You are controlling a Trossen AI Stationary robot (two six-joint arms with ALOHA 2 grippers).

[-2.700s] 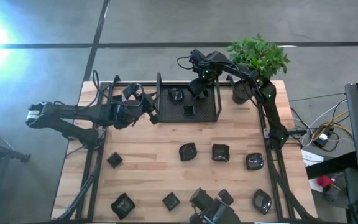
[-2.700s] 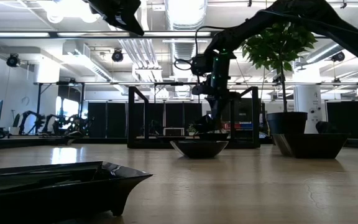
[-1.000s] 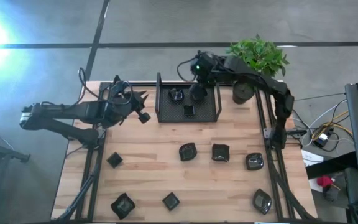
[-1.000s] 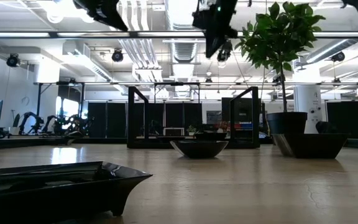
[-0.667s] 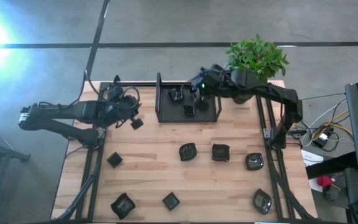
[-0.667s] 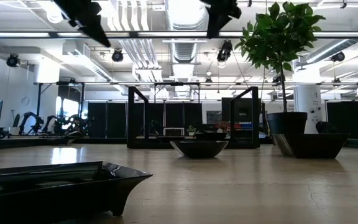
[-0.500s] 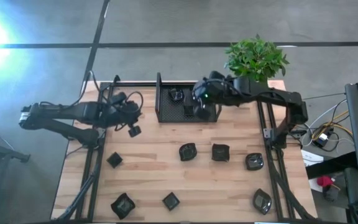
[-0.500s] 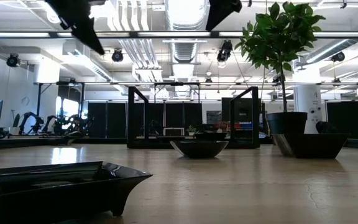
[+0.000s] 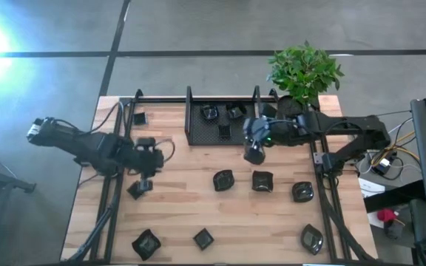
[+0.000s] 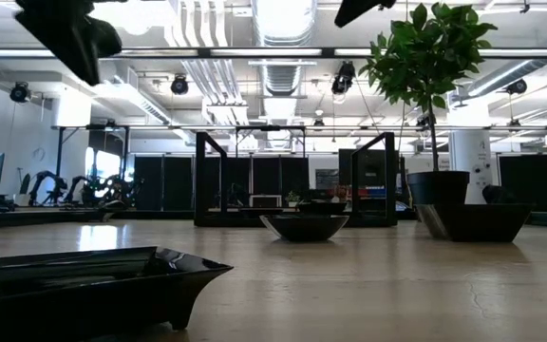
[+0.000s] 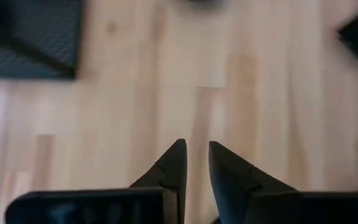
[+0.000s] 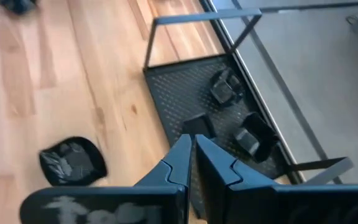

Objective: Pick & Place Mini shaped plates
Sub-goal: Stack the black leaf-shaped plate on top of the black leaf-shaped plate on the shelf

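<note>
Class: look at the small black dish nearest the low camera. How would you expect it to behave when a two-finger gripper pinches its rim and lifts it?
The nearest mini plate looks rigid, so it should probably hold its shape. Its glossy surface suggests that it may slip between the fingers. It sits low on a flat base, so it will likely slide, not tip or roll.

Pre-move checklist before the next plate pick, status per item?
1. Left gripper empty: ok, fingers slightly apart, nothing between them.
2. Right gripper empty: ok, shut on nothing.
3. Left gripper near a target: ok, over bare wood, behind and to the right of the small square plate by the table's left edge.
4. Right gripper clear of the mesh tray: not yet, fingers still over its right part.
5. Tray holds delivered plates: ok, three inside.
6. Left gripper's height above that plate: still well above it.
</note>
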